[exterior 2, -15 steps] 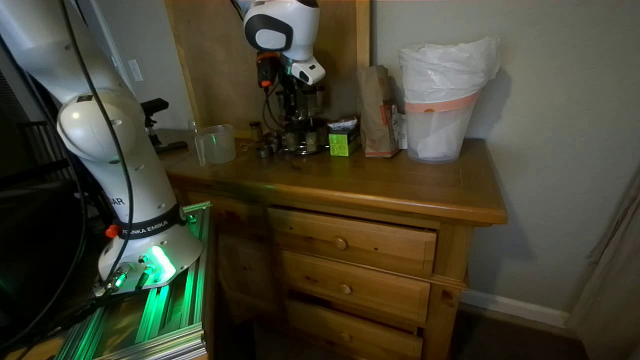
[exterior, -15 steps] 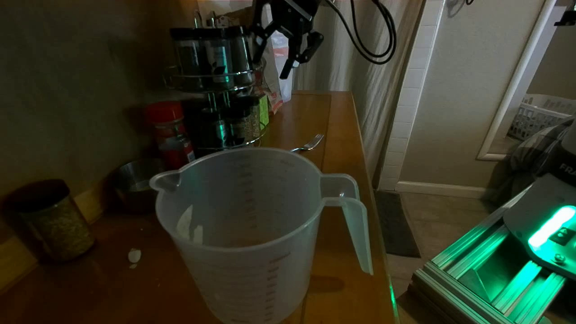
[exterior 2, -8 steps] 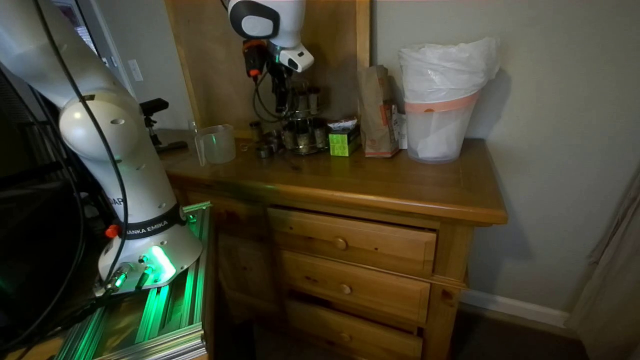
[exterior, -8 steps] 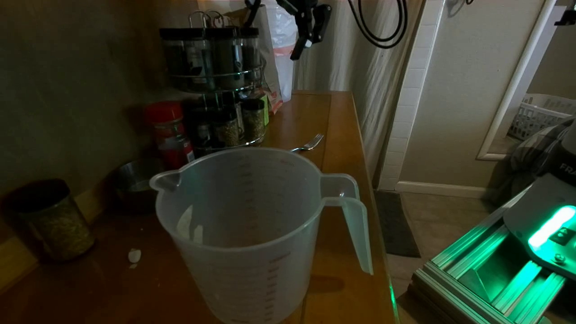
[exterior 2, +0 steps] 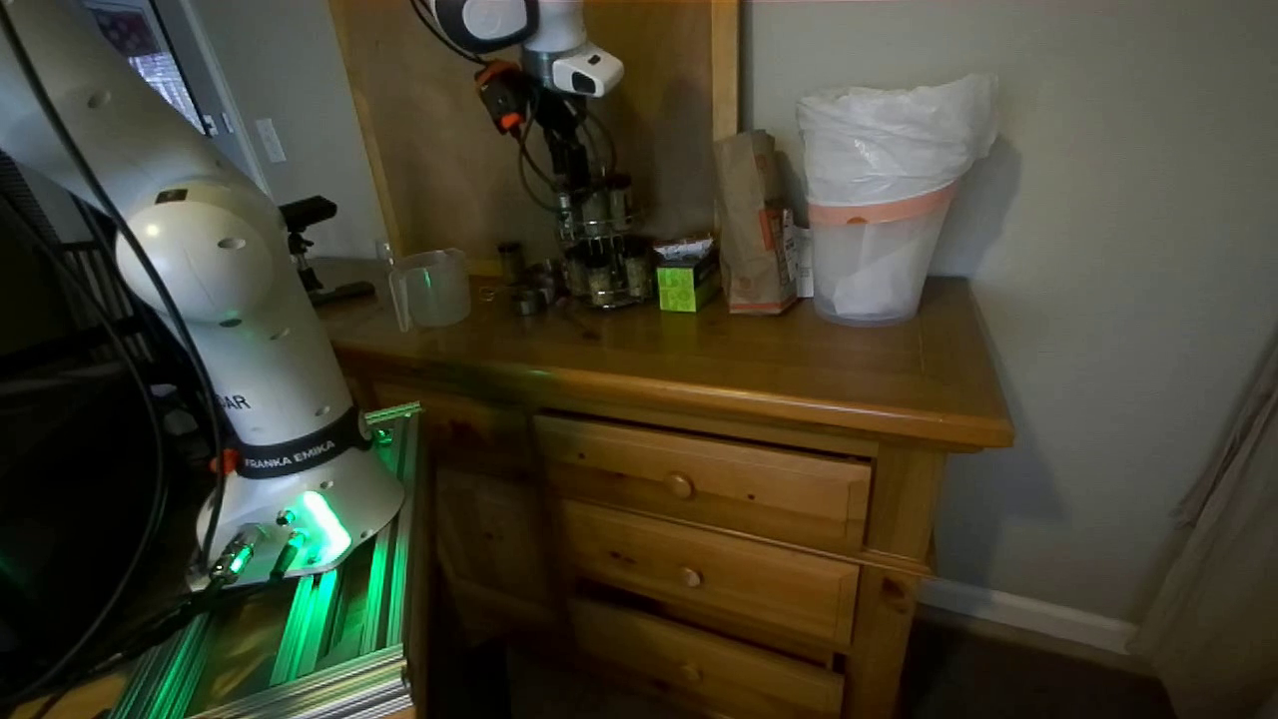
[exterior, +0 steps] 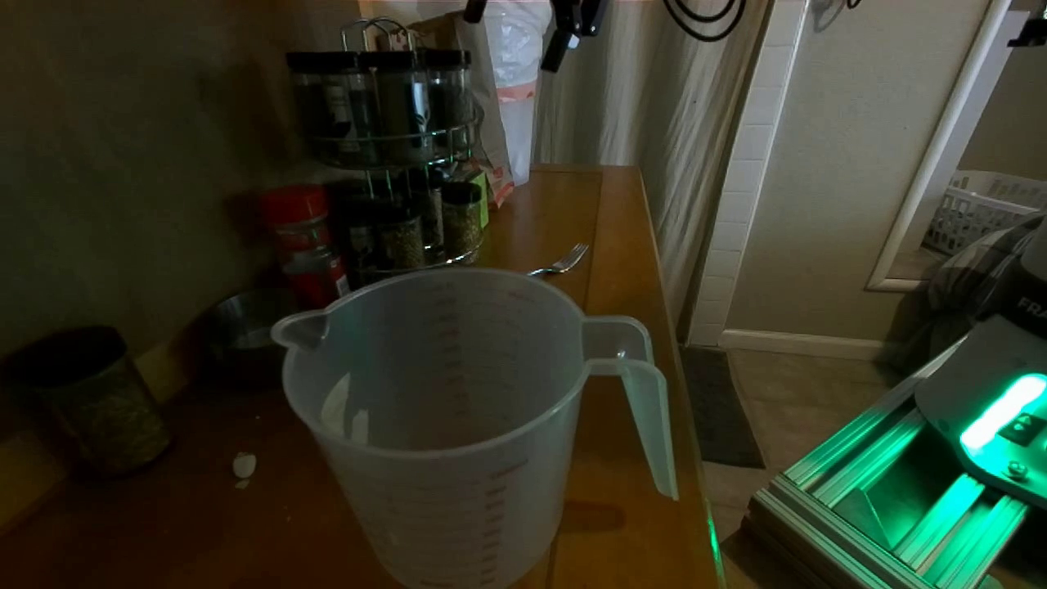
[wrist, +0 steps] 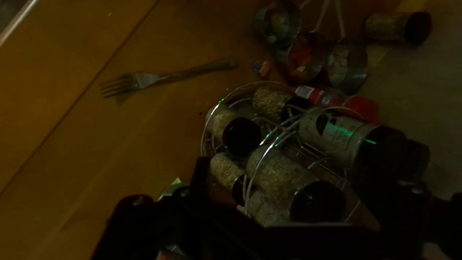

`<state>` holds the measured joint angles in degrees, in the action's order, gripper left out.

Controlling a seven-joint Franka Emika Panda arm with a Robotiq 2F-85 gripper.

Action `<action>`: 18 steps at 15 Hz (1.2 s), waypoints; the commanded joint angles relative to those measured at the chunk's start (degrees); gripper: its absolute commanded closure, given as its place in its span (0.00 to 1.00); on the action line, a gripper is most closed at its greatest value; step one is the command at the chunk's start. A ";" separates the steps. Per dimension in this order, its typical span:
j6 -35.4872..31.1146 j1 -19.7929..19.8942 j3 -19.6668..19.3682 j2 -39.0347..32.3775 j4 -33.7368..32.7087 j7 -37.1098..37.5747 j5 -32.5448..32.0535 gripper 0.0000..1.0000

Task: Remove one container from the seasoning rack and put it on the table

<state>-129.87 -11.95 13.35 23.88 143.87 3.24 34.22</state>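
Well left of the seasoning rack [exterior 2: 597, 238], in an exterior view, stands the robot arm [exterior 2: 195, 250], mounted off the tabletop [exterior 2: 779, 359]. Nearer to the rack on that side, a translucent measuring jug [exterior 2: 436, 290] stands upright on the tabletop. Near the rack on its left come a loose dark-lidded jar [exterior 2: 511, 262], also upright, and a cluster of small metal cups [exterior 2: 527, 303]; a red-lidded bottle [exterior: 307, 245] is close beside the rack there too.

The pincer [exterior: 510, 42] hangs near the top of the rack and clear of it, its fingers apart; in the wrist view the rack shows between and beyond them. The containers [exterior: 397, 106], small spice jars with dark lids, stand in both tiers of the rack, which itself stands upright on the tabletop. Near the rack a fork [wrist: 151, 79] lies flat, tines pointing away from it.

Just right of the rack sits a green box [exterior 2: 679, 290] with a silvery packet [exterior 2: 685, 247] on top. Farther right of the rack stands a brown paper bag [exterior 2: 756, 230], and farthest from it on that side is a translucent bin [exterior 2: 867, 265], a white liner [exterior 2: 889, 140] bunched above its rim.
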 commanded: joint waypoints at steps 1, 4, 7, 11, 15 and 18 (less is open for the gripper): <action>-3.77 0.02 2.69 -1.00 -1.38 4.17 -9.61 0.00; -3.25 -1.38 3.68 -1.92 -3.28 4.72 -14.24 0.00; -2.94 -2.67 4.58 -2.83 -5.35 4.06 -17.09 0.00; -4.08 -3.20 5.37 -5.85 -8.28 4.29 -19.63 0.00; -4.55 -2.29 5.93 -9.72 -11.53 5.79 -24.01 0.00; -4.38 -2.26 5.79 -12.54 -13.70 7.03 -26.18 0.00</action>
<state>-133.48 -14.50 18.75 15.36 133.58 7.36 11.52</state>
